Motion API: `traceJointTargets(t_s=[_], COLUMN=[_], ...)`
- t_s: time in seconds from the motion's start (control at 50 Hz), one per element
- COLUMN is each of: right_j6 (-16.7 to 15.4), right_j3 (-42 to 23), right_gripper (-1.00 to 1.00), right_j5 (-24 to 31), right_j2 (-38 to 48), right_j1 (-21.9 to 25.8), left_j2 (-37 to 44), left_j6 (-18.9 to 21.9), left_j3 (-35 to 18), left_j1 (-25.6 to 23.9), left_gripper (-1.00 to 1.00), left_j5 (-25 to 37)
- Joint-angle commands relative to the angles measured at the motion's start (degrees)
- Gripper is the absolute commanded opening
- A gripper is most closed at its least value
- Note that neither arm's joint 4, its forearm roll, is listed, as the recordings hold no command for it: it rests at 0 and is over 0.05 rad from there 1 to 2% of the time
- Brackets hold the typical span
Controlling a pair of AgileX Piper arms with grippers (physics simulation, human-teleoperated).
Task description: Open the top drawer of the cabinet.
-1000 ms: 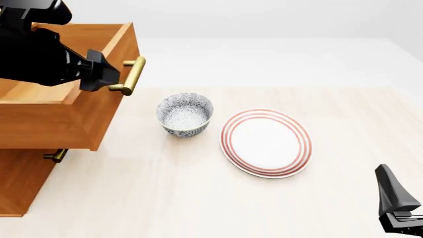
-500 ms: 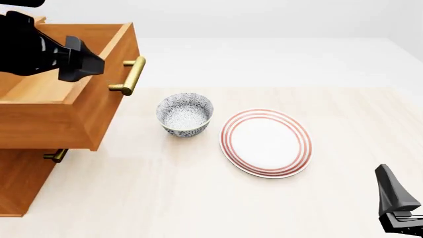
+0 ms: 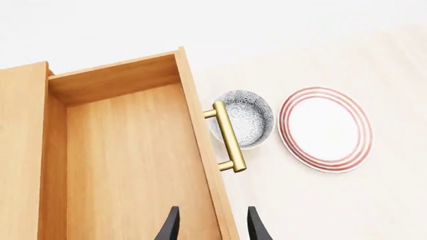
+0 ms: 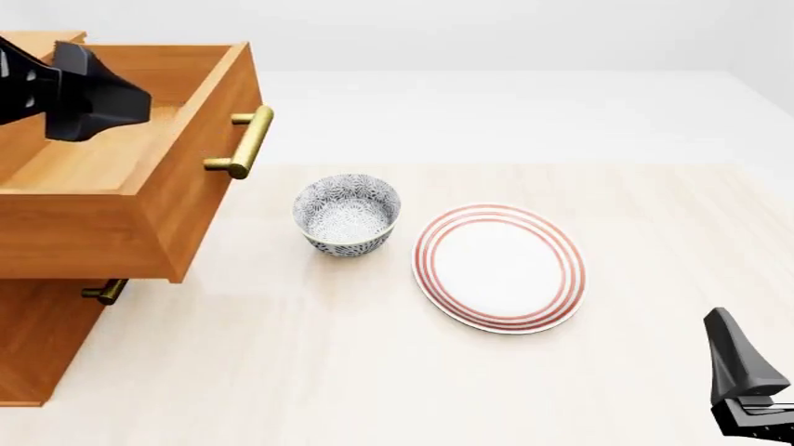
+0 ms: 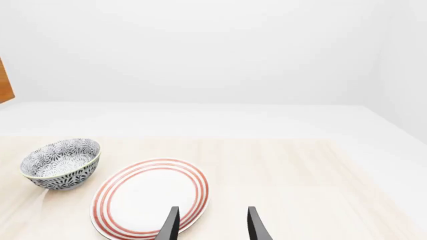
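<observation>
top drawer (image 4: pixel 137 186) sticking far out of cabinet (image 4: pixel 37 344), top left | left pincer (image 4: pixel 93 93) hanging above it, apart, holding nothing | right pincer (image 5: pixel 210 225) apart, low over surface (image 4: pixel 372 372)

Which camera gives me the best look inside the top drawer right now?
The left wrist view: it looks straight down into the top drawer, showing its bare wood floor and walls. The front view sees the drawer obliquely, with the left gripper hiding part of the inside. The right wrist view misses the inside altogether.
</observation>
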Motion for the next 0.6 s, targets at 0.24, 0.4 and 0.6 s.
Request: traceJointTargets(t_s=[0.24,0.4,0.6], right_j6=[0.0,0.0,0.0], right_j3=[0.0,0.0,0.0], right_gripper=[1.00,1.00,1.00], right_j5=[0.0,0.0,0.0], right_j2=[0.0,0.0,0.0], right_j1=[0.0,0.0,0.0], left_j2=[-5.9,-8.2,-9.1], left_j6=[-1.1,-0.6,-0.3], left_j3=[-0.3,-2.0,-5.1], left_j1=[2.0,3.6,4.6], left_gripper=[1.00,1.00,1.00], left_j5=[0.9,1.7,3.3])
